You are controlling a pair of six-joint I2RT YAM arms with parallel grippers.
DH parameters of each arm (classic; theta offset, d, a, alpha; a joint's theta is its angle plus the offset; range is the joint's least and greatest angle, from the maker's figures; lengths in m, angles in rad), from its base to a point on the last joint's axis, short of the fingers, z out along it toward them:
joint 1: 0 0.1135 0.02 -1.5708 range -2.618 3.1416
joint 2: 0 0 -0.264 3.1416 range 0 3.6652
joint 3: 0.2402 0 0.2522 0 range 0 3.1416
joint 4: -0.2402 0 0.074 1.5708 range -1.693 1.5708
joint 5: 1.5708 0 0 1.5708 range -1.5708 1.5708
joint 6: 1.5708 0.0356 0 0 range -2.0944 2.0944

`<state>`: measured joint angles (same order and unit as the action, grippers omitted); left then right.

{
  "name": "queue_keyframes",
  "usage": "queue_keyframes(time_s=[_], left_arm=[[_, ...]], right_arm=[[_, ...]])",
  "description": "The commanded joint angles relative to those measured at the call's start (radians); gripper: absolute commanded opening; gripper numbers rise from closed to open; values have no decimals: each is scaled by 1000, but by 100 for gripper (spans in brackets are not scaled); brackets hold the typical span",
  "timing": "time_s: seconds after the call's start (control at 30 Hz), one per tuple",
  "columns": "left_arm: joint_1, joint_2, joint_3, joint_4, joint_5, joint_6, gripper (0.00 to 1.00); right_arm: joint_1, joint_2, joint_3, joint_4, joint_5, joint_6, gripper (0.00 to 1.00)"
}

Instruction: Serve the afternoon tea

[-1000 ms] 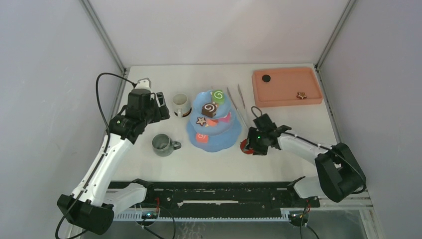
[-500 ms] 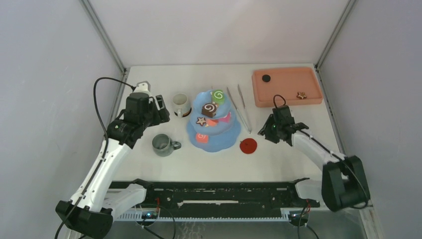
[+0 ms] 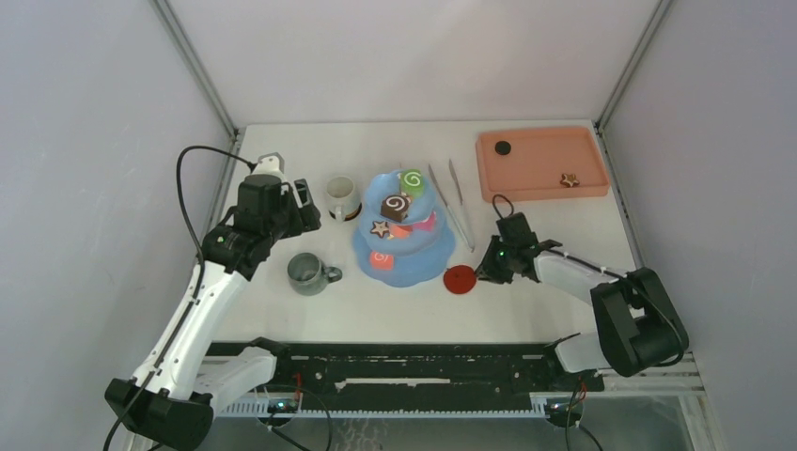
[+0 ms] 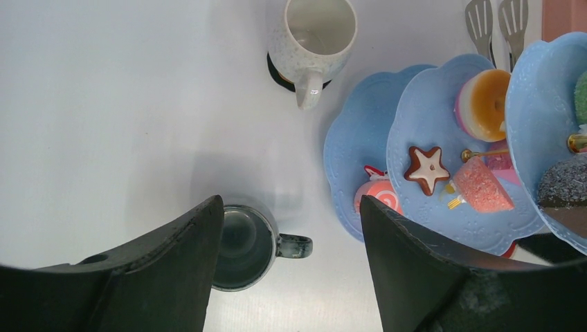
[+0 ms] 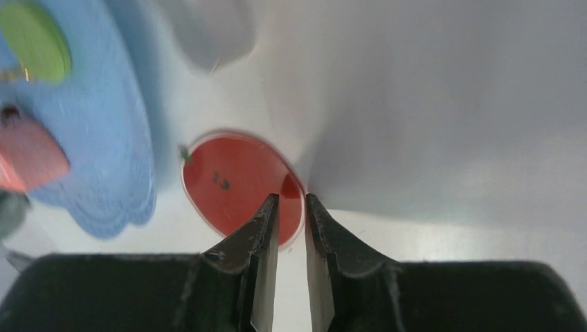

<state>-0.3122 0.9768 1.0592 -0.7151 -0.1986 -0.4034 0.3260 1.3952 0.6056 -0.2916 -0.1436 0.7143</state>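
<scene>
The light blue cake stand (image 3: 402, 252) holds several toy pastries, among them a star cookie (image 4: 426, 168) and an orange tart (image 4: 484, 104). A white mug (image 3: 340, 194) stands left of it on a dark coaster. A grey-green mug (image 3: 307, 272) stands nearer. My left gripper (image 3: 305, 202) is open and empty, high over the grey-green mug (image 4: 246, 245). My right gripper (image 3: 489, 265) is nearly shut, a thin gap between the jaws. Its tips (image 5: 291, 200) rest on the rim of a flat red coaster (image 5: 232, 181) beside the stand's base (image 5: 104, 138).
The salmon-pink tray (image 3: 540, 169) at the back right holds a small black disc (image 3: 503, 147) and a star cookie (image 3: 569, 179). Metal tongs (image 3: 453, 202) lie between the stand and the tray. The red coaster (image 3: 460, 279) lies right of the stand.
My right gripper lifted off the red coaster, swung back to the right, then returned to the coaster's right rim. The coaster shifted slightly toward the stand. The left arm hardly moved.
</scene>
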Motion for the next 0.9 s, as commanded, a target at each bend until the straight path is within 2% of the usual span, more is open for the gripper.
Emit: queue_keyframes(time_s=[0.0, 0.13, 0.23, 0.43, 0.63, 0.87], left_arm=[[-2, -13, 4, 25, 11, -4, 77], [-2, -7, -7, 25, 19, -5, 77], [-1, -8, -8, 16, 14, -5, 77], [-1, -36, -16, 8, -1, -2, 77], [-2, -38, -14, 3, -4, -5, 77], [1, -39, -17, -7, -22, 0, 77]], right_arm=[[160, -15, -32, 11, -6, 48, 27], [285, 48, -29, 82, -15, 89, 27], [340, 64, -6, 70, 51, 99, 26], [307, -69, -29, 109, 194, 81, 34], [232, 38, 1, 230, 141, 83, 33], [339, 147, 11, 265, 102, 46, 30]])
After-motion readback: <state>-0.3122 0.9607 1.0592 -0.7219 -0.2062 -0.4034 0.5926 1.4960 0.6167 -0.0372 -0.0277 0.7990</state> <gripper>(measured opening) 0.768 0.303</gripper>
